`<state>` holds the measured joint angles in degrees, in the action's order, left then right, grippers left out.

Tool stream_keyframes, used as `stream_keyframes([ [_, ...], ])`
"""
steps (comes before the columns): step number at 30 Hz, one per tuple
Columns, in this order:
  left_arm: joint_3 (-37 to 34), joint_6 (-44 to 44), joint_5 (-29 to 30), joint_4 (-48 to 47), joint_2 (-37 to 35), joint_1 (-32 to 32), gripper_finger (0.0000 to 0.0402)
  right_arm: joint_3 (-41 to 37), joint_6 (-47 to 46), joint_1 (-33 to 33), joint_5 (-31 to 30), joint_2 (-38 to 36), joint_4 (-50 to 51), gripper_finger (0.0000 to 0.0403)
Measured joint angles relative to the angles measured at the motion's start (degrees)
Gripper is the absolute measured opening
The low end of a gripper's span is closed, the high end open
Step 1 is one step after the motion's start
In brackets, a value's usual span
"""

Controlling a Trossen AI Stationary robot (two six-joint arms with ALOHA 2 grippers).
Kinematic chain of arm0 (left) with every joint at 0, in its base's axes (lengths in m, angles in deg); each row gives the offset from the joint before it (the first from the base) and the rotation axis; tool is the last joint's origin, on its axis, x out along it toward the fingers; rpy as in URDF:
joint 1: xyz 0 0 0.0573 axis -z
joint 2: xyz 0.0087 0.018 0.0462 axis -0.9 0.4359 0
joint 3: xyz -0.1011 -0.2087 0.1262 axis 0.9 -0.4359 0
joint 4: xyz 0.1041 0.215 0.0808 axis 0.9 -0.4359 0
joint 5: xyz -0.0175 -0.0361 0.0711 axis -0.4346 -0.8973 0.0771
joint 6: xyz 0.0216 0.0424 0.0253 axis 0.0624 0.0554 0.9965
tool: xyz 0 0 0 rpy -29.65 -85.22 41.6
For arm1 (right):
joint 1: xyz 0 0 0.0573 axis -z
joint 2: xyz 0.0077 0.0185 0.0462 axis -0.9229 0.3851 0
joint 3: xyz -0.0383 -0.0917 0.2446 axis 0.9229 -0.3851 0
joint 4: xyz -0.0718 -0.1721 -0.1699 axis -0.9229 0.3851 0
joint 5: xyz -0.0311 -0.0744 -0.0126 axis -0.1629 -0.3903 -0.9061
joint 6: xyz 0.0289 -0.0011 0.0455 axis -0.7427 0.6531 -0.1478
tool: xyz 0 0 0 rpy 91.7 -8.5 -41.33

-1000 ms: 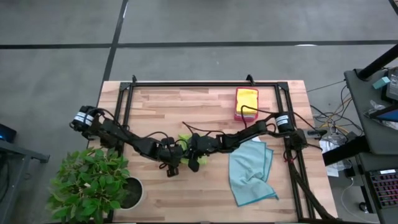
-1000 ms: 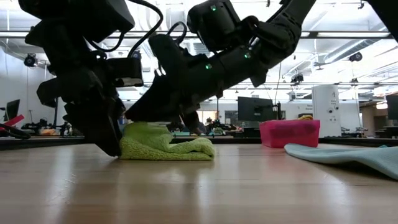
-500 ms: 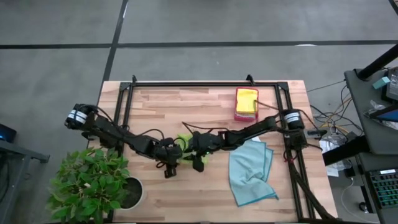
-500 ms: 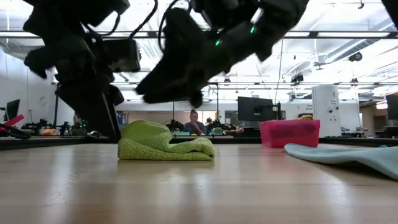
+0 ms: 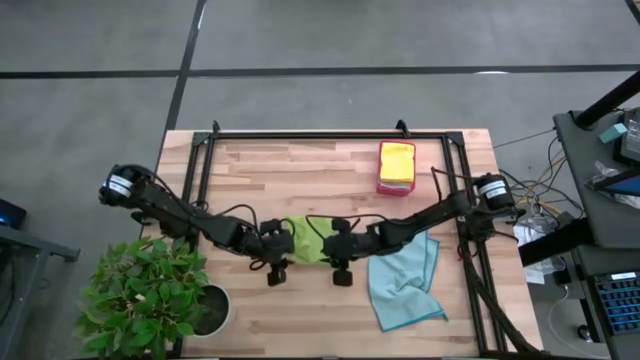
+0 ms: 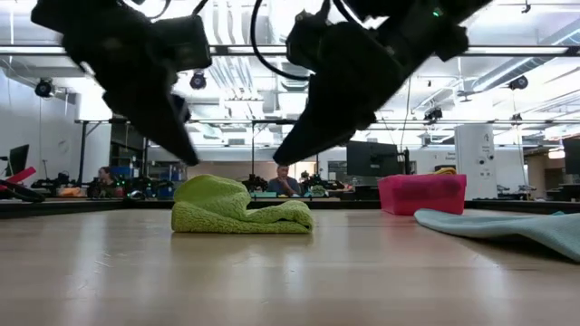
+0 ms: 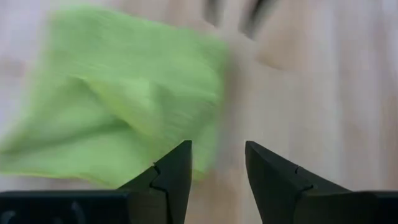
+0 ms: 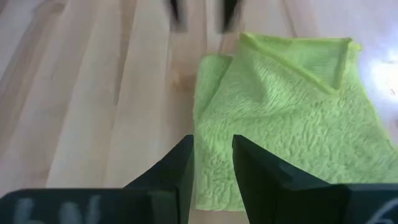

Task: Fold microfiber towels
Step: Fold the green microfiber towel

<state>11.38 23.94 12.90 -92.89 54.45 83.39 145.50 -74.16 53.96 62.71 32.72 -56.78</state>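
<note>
The folded lime-green microfiber towel [image 5: 305,241] lies near the middle of my pale wooden table [image 5: 300,310], its long axis running towards the far edge. My left gripper [image 7: 216,167] and right gripper [image 8: 212,163] hang above it on either side — fingers parted, empty, both arms stretched low and inward.

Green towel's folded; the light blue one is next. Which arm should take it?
Probably right. The right gripper hangs open just beside the light blue towel; the left gripper, also open, sits beyond the green towel, farther off.
</note>
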Motion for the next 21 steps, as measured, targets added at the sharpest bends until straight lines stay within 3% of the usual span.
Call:
stream_keyframes([
  [5, 0.54, -1.42, 11.77, -0.25, -0.3, -0.65, 0.0135, -2.61, -0.48, -0.88, -2.82, -0.07, -4.1, 0.01],
  [11, 0.21, -2.29, 10.97, -0.24, -0.05, -0.86, 0.0152, -5.04, -0.39, -0.88, -2.87, -0.07, -10.15, 0.0099],
  [21, -0.01, -4.53, 11.91, 1.56, 3.33, -0.95, 0.0247, -6.4, 0.14, -0.88, -2.86, -0.07, -12.52, 0.0098],
])
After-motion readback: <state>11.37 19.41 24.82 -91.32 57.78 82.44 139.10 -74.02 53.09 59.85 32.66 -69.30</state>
